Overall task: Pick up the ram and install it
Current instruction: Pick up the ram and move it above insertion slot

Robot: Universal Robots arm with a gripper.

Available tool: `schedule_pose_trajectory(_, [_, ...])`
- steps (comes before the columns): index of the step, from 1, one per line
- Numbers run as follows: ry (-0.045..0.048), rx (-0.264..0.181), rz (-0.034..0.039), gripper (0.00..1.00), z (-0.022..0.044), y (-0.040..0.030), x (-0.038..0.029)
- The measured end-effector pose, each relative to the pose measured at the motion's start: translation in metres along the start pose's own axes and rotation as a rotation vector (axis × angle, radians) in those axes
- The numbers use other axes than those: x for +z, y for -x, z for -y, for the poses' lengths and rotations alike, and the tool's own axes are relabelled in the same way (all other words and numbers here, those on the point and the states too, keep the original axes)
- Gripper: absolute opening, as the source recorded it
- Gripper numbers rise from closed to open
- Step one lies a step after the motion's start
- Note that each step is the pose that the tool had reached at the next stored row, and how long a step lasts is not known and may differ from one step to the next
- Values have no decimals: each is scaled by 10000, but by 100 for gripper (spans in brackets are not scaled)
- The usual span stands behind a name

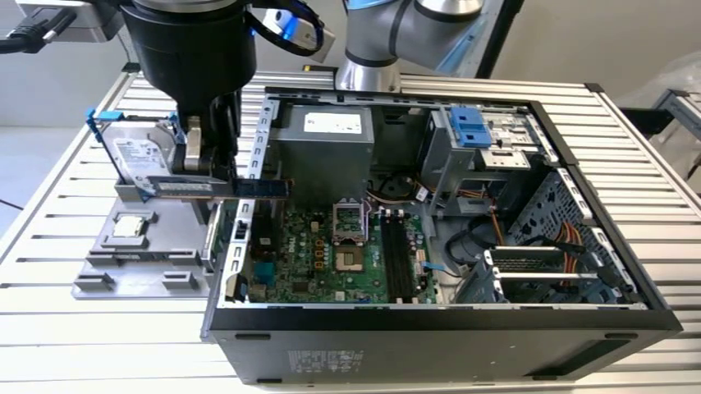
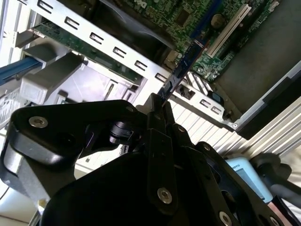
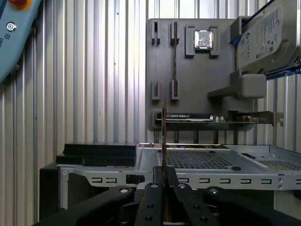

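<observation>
On the slatted table (image 1: pixel 98 345), the open computer case (image 1: pixel 438 349) lies to the exterior view's right of the parts tray (image 1: pixel 131 275), which carries the processor (image 1: pixel 131 226) near and the hard drive (image 1: pixel 143 156) far, with the ram (image 1: pixel 263 187), held in the gripper (image 1: pixel 197 176), over the case wall between them.

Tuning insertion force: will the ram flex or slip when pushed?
Probably stiff: the ram juts straight, edge-on, from the pincer. Likely light, being so thin. Pinched on its flat faces with much length free, it may pivot under side load.

Base of ram (image 3: pixel 163 136) hidden inside hand (image 3: pixel 164 173)
</observation>
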State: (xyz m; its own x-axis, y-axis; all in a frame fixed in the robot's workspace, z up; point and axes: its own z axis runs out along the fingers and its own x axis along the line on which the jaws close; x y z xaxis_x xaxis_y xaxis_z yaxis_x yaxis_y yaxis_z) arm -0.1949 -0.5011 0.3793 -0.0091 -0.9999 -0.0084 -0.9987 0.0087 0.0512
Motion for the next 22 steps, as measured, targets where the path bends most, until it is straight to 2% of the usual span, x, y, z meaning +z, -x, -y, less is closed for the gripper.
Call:
schedule_pose_trajectory(13, [1, 0, -1, 0, 86, 1, -5])
schedule_pose_trajectory(22, [1, 0, -1, 0, 103, 1, -5])
